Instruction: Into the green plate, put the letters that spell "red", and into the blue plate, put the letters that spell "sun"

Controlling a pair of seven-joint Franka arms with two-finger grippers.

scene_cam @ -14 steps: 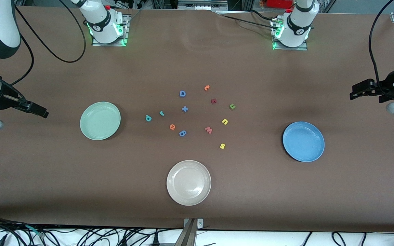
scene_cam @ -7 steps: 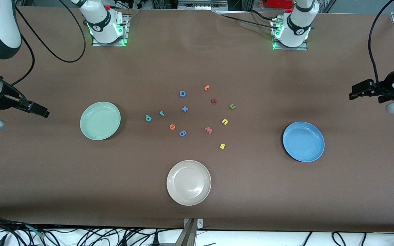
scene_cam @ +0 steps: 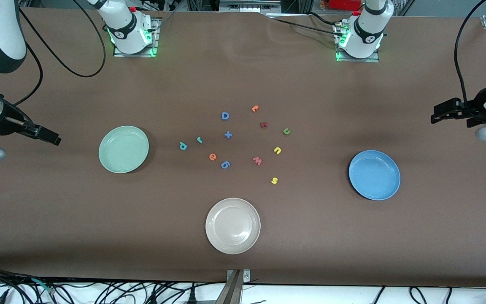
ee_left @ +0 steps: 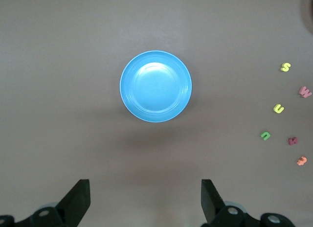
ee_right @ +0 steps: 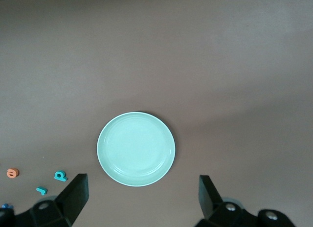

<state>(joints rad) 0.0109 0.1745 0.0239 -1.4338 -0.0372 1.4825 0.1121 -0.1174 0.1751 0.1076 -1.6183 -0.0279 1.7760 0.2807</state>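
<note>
The green plate [scene_cam: 123, 149] lies toward the right arm's end of the table, the blue plate [scene_cam: 374, 175] toward the left arm's end. Between them lie a teal r [scene_cam: 199, 139], an orange e [scene_cam: 212, 157], a teal d [scene_cam: 183, 146], a yellow s [scene_cam: 274, 180], a yellow u [scene_cam: 277, 150] and a green n [scene_cam: 286, 131]. My right gripper [ee_right: 143, 185] hangs open and empty beside the green plate [ee_right: 136, 148]. My left gripper [ee_left: 145, 188] hangs open and empty beside the blue plate [ee_left: 156, 86]. Both plates hold nothing.
A beige-white plate [scene_cam: 233, 226] sits nearest the front camera. Among the letters lie a blue D [scene_cam: 225, 115], a blue plus [scene_cam: 228, 135], a blue 9 shape [scene_cam: 225, 164], a reddish w [scene_cam: 257, 160], a dark red m [scene_cam: 263, 124] and a small orange letter [scene_cam: 255, 108].
</note>
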